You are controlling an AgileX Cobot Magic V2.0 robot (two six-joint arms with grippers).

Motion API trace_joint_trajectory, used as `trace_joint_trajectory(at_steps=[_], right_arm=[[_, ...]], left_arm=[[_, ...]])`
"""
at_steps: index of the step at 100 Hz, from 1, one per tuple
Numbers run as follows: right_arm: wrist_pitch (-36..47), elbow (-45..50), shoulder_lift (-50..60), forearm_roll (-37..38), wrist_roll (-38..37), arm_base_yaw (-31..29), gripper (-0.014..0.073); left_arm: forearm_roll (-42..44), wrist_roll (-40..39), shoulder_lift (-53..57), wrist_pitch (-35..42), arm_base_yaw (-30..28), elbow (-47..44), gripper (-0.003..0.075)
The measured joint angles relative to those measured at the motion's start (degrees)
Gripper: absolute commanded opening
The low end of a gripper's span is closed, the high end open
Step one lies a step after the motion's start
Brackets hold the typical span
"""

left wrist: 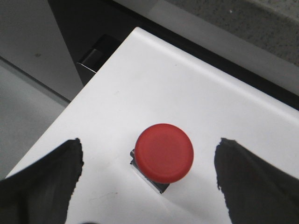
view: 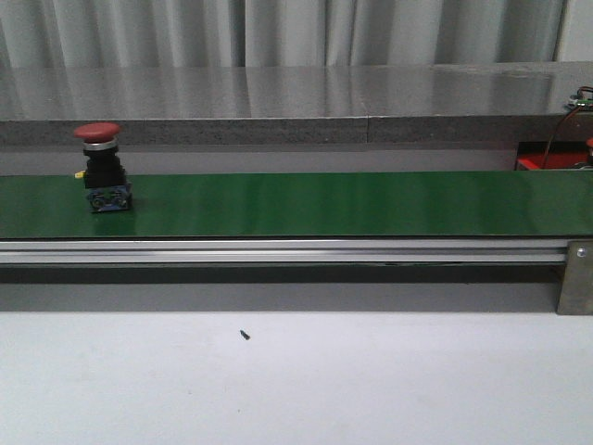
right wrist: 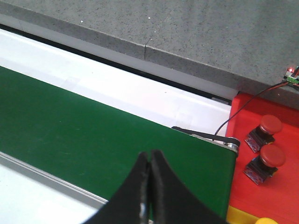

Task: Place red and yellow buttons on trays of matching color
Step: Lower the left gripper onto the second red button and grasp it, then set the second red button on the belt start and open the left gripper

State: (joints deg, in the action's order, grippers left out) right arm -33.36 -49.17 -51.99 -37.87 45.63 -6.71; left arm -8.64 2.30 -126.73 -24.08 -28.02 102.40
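Red button [view: 98, 167] stands upright at the left end of the green belt [view: 324, 204]. Left claw [left wrist: 149, 177] is spread apart over another red button [left wrist: 164, 151] on a white surface [left wrist: 154, 88]. Right claw [right wrist: 149, 186] is pressed together, empty, beside the red tray [right wrist: 268, 186] holding two red buttons [right wrist: 266, 147].

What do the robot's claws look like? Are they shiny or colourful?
Not colourful. Both are plain black and look matte. The left claw has two broad, wedge-shaped fingers with rounded tips. The right claw has two slimmer, curved fingers narrowing to points. No cables or markings show on either one.
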Motion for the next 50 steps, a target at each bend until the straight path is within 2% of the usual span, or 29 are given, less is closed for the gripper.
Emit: trace_joint_trajectory(at_steps=[50], right_arm=[[0.0,0.0,0.0,0.0,0.0,0.0,-0.0068]], left_arm=[[-0.3,0.0,-5.9,-1.9,0.0,6.9,0.0568]])
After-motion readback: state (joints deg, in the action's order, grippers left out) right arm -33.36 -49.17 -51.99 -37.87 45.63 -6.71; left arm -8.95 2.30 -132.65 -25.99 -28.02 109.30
